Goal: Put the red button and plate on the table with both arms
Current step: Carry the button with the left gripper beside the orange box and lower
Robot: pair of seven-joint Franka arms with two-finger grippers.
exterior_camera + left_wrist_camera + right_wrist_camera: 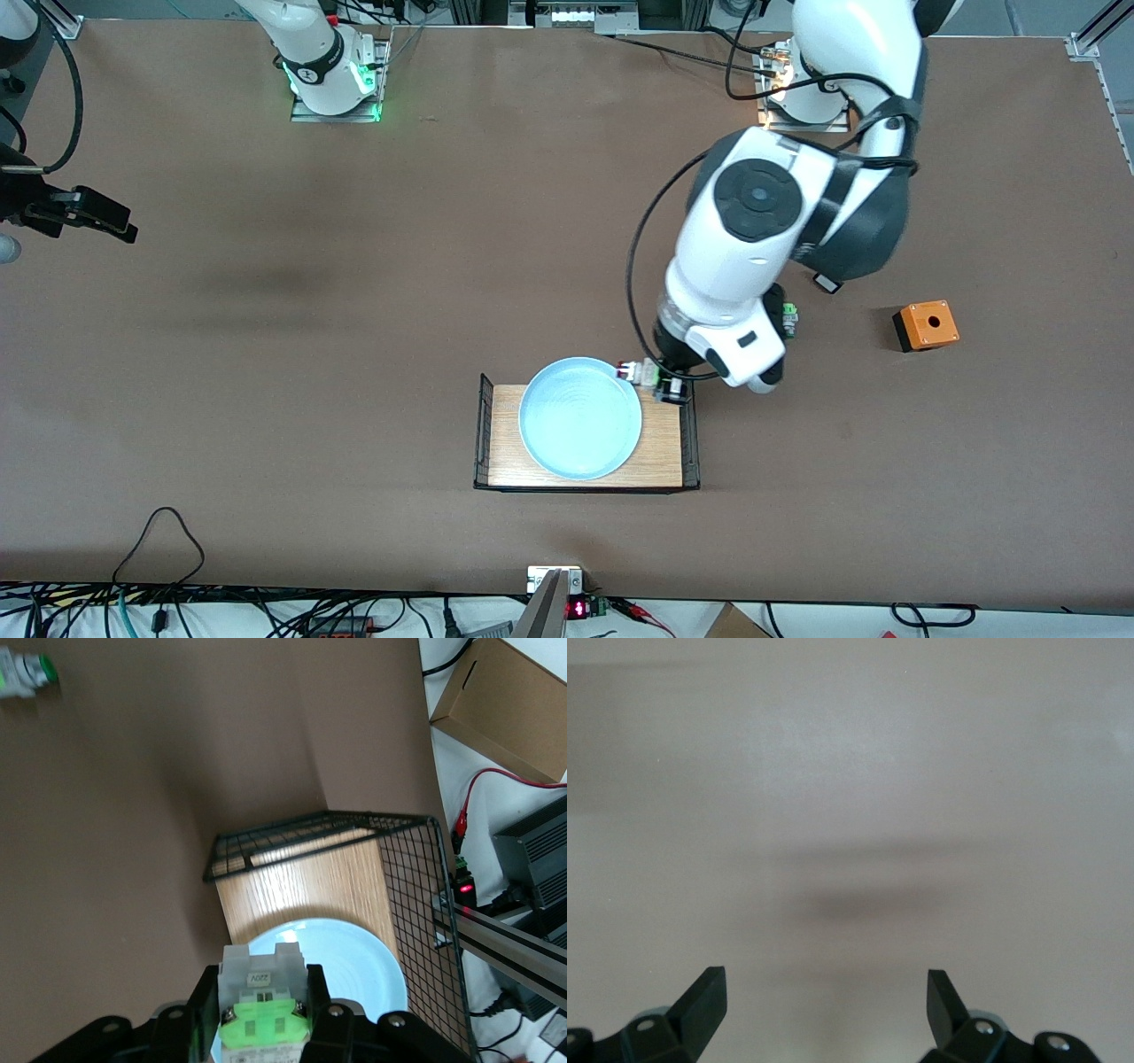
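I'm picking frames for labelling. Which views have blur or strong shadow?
Front view: sharp, a soft dark shadow on the table. Left wrist view: red button sharp, the far green switch blurred. Right wrist view: washed out, a smeared shadow over the open right gripper.

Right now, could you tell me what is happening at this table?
The left end effector is shut on the red button, over the wooden tray beside the light blue plate, which lies on that tray. The right end effector waits open over bare table at the right arm's end.
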